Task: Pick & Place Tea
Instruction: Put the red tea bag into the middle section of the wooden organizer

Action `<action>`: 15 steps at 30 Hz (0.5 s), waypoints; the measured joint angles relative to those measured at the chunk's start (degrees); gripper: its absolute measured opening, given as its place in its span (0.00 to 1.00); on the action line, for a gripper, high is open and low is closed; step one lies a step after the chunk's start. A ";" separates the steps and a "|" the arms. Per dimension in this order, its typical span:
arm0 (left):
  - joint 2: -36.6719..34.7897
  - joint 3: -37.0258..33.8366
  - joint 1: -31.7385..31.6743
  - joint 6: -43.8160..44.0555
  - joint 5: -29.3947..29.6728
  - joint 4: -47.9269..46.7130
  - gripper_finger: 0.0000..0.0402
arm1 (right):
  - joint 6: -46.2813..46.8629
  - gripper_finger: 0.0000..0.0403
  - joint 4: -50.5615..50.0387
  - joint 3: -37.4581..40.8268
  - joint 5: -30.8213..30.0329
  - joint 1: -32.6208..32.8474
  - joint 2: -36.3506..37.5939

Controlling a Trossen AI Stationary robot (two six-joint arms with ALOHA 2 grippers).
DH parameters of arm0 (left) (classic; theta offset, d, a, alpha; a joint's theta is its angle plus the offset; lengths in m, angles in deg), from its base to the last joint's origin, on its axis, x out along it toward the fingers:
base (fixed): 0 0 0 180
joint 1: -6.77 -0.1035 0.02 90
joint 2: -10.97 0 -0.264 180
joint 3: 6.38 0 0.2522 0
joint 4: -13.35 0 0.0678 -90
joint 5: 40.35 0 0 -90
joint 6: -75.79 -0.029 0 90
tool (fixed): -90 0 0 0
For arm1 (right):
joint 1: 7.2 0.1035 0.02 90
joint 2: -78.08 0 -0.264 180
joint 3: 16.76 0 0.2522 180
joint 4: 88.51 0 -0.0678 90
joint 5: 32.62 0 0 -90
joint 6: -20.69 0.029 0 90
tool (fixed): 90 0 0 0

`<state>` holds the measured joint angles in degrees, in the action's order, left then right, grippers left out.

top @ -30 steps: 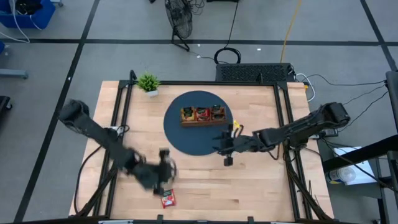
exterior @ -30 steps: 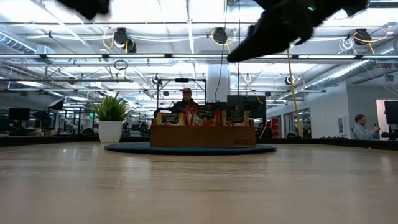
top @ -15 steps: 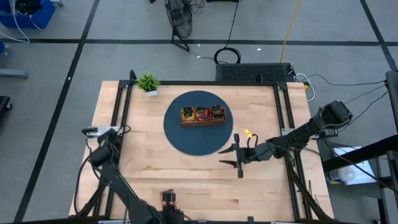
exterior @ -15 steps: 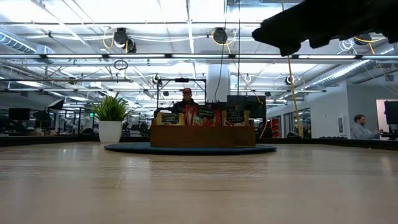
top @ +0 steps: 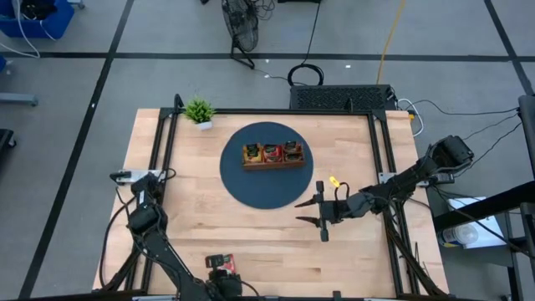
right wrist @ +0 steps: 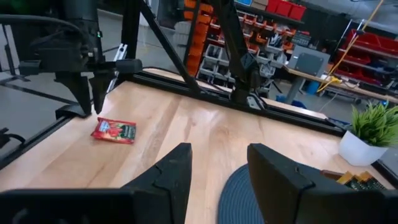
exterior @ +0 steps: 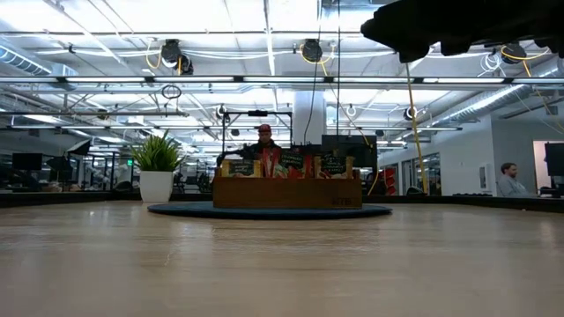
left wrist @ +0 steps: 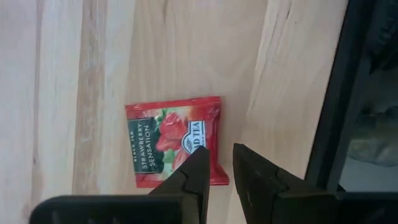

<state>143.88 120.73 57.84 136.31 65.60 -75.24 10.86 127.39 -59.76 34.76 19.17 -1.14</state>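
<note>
On the big wooden table [top: 201, 192], near the front edge toward the left corner, one red tea sachet [top: 226, 262] lies flat on the bare wood. The left gripper [top: 221, 283] hangs right over it, point down, with its two fingers close together — only a thin gap between them, and nothing held. From the left wrist camera the finger tips sit over the edge of the sachet [left wrist: 174, 148] that lies closest to the table's dark rail.

To pick it up well, I think the fingers need to open a bit wider first, then come straight down so one finger lands on each side of the thin packet. A flat packet slips easily, so pinch slowly.

Farther back, the wooden tray [top: 272, 155] waits on the round blue mat [top: 238, 180] near the middle — that looks like where the tea should go. The right gripper [top: 321, 220] rests over the right half of the table, fingers apart and empty.
</note>
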 joint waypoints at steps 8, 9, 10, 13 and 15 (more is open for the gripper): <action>-0.09 -2.99 -0.04 0.73 -0.69 1.00 0.19 | 0.08 0.35 -0.13 0.00 -0.06 -0.11 0.00; -0.09 -3.70 -0.04 0.78 -0.89 1.57 0.19 | 0.29 0.35 -0.15 0.00 -0.06 -0.11 0.00; -0.09 -4.30 -0.04 0.78 -0.92 2.07 0.19 | 0.52 0.35 -0.17 0.00 -0.05 -0.11 0.00; -0.11 -5.95 -0.12 0.80 -0.99 4.43 0.19 | 1.39 0.35 -0.17 0.00 -0.03 -0.02 0.00; -0.11 -6.71 -0.20 0.80 -1.06 5.38 0.19 | 1.79 0.35 -0.21 0.00 -0.03 -0.02 0.00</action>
<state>143.77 114.03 57.64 137.11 64.54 -69.86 12.65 127.18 -59.76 34.72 19.15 -1.14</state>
